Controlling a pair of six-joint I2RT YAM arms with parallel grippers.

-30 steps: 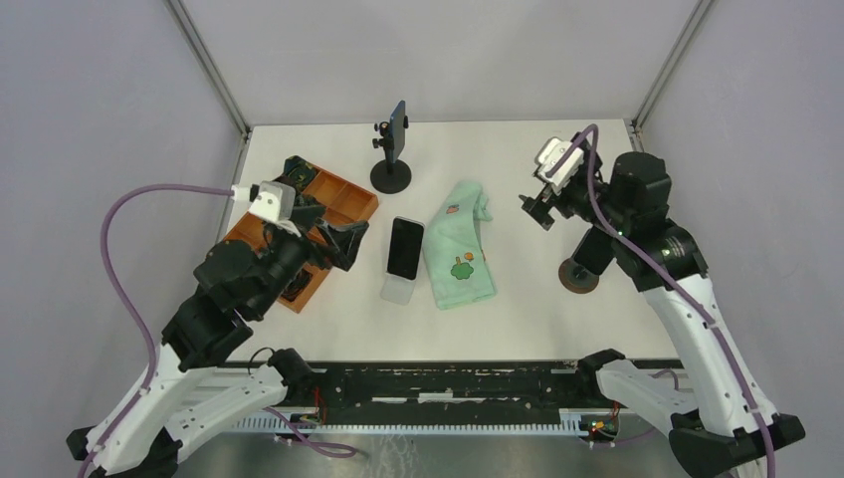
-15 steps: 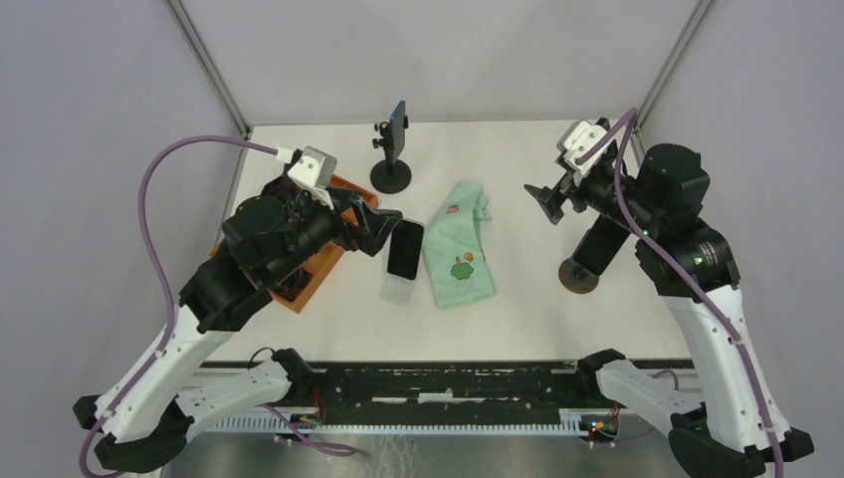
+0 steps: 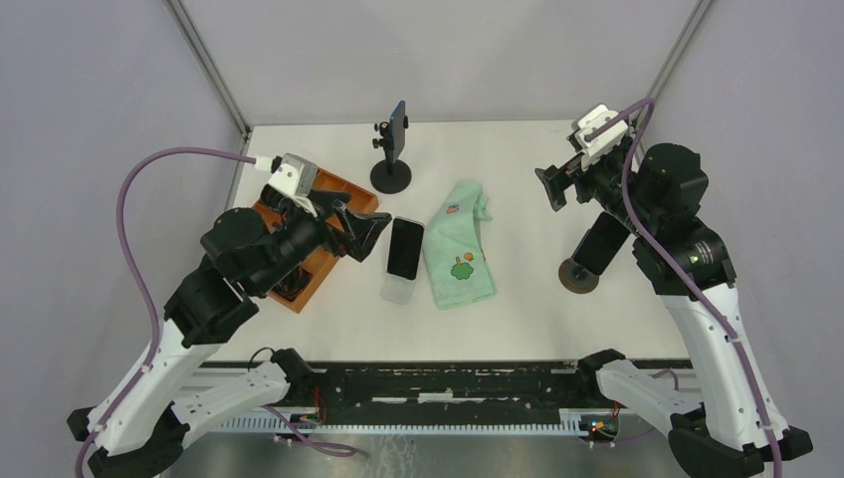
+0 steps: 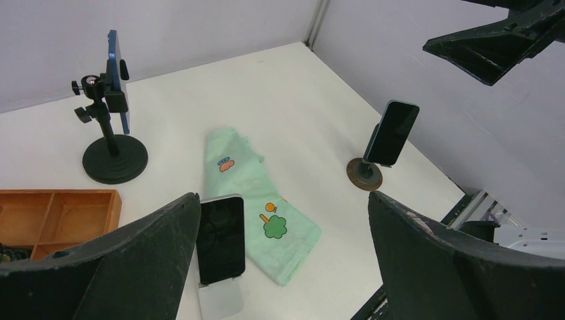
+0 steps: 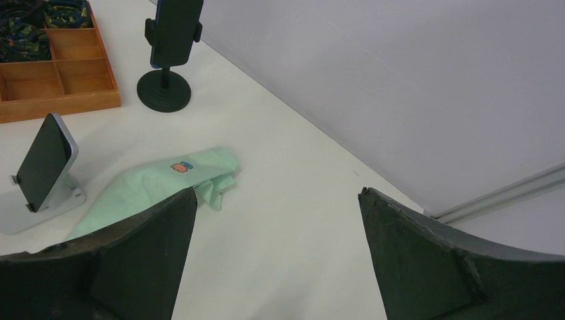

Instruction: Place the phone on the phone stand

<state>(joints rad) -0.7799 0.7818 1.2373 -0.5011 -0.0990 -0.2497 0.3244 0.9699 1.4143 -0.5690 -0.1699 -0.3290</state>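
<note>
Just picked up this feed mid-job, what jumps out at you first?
Three phones sit on stands: a dark phone on a white stand mid-table beside a green cloth, a blue phone on a black stand at the back, a third phone on a round brown base at right. The left gripper hovers open high above the table; the right gripper, open too, hangs at right.

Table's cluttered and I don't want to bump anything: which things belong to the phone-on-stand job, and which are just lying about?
Job: black phone, leaning on the white stand; open left gripper high above the table.
Lying about: green cloth; wooden tray; blue phone on black stand; dark phone on round stand.
</note>
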